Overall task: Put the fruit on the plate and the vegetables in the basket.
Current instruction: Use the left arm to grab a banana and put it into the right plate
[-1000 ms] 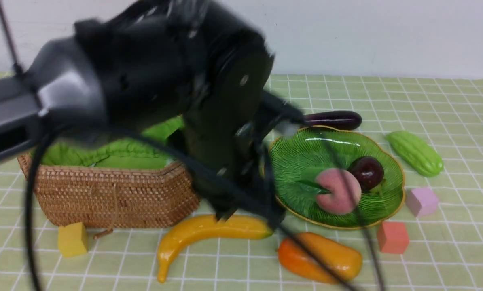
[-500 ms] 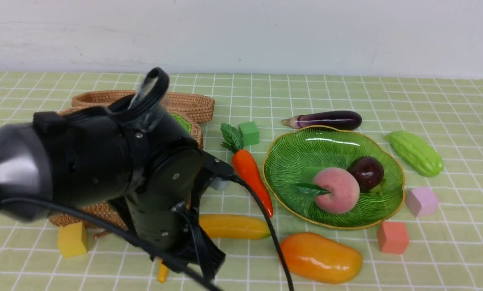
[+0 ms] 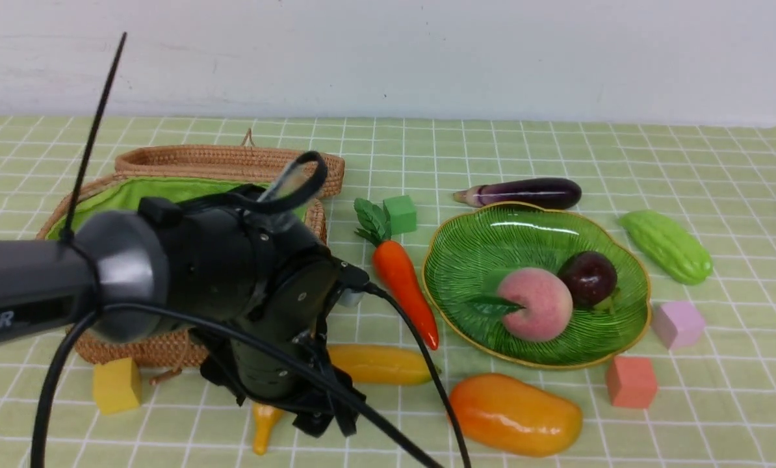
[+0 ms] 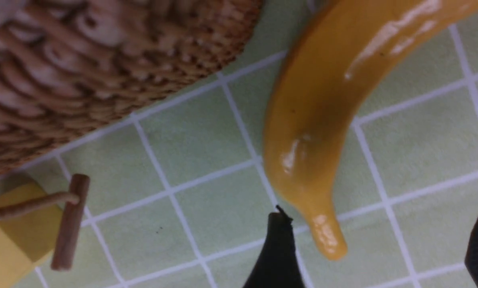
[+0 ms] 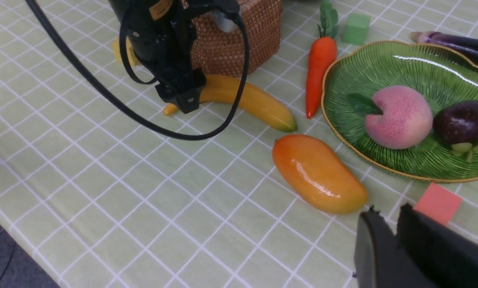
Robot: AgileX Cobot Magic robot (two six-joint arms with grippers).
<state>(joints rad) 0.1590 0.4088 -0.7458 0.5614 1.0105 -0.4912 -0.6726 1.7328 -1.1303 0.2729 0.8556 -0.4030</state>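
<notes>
Two fruits, peach (image 3: 537,304) and mangosteen (image 3: 588,278), sit on the plate (image 3: 492,240); banana (image 3: 378,364), mango (image 3: 515,414) and three vegetables (image 3: 404,286) lie around it. The left pincer (image 4: 379,248) stands wide open, the right pincer (image 5: 389,218) slightly open, both empty.

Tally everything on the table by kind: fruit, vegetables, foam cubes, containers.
Fruit: 4 (banana, mango, peach, mangosteen)
Vegetables: 3 (carrot, eggplant, bitter gourd)
Foam cubes: 4 (yellow cube, green cube, pink cube, red cube)
Containers: 2 (plate, basket)
Total: 13
</notes>
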